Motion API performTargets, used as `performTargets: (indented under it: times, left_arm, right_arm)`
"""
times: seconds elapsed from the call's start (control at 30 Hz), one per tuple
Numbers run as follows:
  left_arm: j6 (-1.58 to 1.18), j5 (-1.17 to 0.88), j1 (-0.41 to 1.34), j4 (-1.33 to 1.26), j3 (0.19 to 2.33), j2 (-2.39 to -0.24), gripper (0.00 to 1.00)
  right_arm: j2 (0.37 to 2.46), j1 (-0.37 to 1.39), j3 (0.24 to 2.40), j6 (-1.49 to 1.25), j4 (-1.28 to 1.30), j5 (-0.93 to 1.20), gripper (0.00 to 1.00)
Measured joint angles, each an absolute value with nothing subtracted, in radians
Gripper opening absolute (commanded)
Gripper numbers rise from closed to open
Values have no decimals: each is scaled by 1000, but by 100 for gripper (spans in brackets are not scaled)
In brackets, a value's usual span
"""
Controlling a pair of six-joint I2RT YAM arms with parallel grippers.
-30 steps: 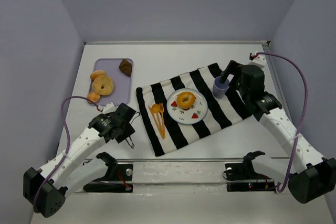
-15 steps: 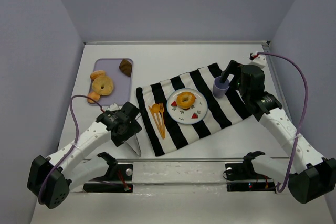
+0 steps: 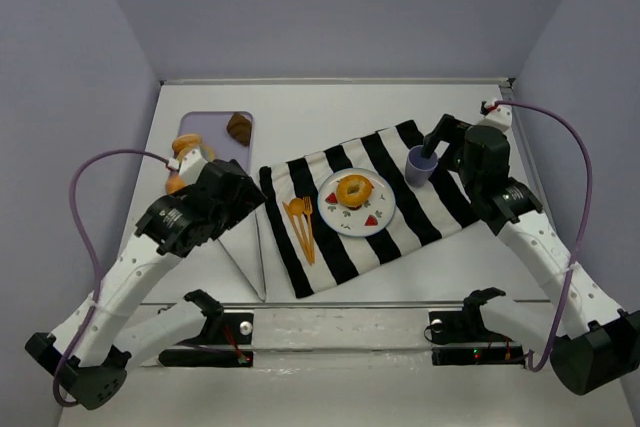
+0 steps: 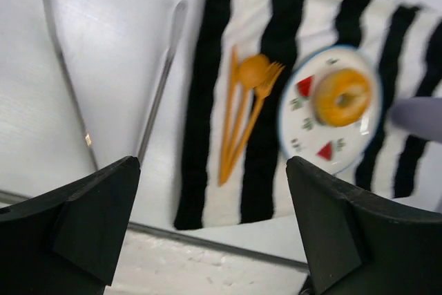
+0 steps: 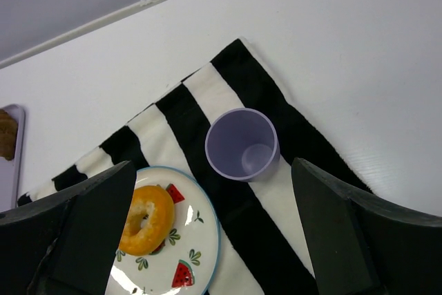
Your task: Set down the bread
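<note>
The left gripper (image 4: 214, 229) stood wide open with nothing between its fingers, raised above the table at the left of the overhead frame. Below it lay a pair of metal tongs (image 4: 162, 67) on the bare table, just beside the left edge of the striped cloth (image 3: 330, 257). The right gripper (image 5: 210, 236) was also spread open and empty, held high and well clear of the purple cup (image 5: 242, 144) at the upper right of the cloth.

The bread (image 3: 354, 190) sat on the plate (image 3: 345, 219) at the middle of the cloth, so the placing looked done.

The main hazard seemed to be the right arm. If it first dipped low, a sideways withdrawal could clip the cup and tip it toward the plate, jolting the bread off. On the left, the wrist picture was blurred, which suggested a quick move. A dip there could snag the tongs or the cloth edge, dragging the plate and the orange cutlery (image 3: 301, 222). The arm's purple cable (image 3: 90, 177) looped near the tray (image 3: 215, 127) at the upper left and might brush the pastries there.
</note>
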State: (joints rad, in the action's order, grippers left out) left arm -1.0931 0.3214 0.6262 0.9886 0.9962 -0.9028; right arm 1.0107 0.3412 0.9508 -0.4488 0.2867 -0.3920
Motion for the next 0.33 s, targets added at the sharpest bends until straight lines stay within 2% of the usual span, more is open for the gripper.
performTargets:
  times: [0.1, 0.33]
  left_arm:
    - [-1040, 401, 626, 913, 1129, -869, 99]
    - [-879, 466, 625, 711, 1138, -819, 99]
  right_arm:
    - [1001, 341, 951, -451, 287, -390, 100]
    - [986, 342, 953, -486, 309, -434, 100]
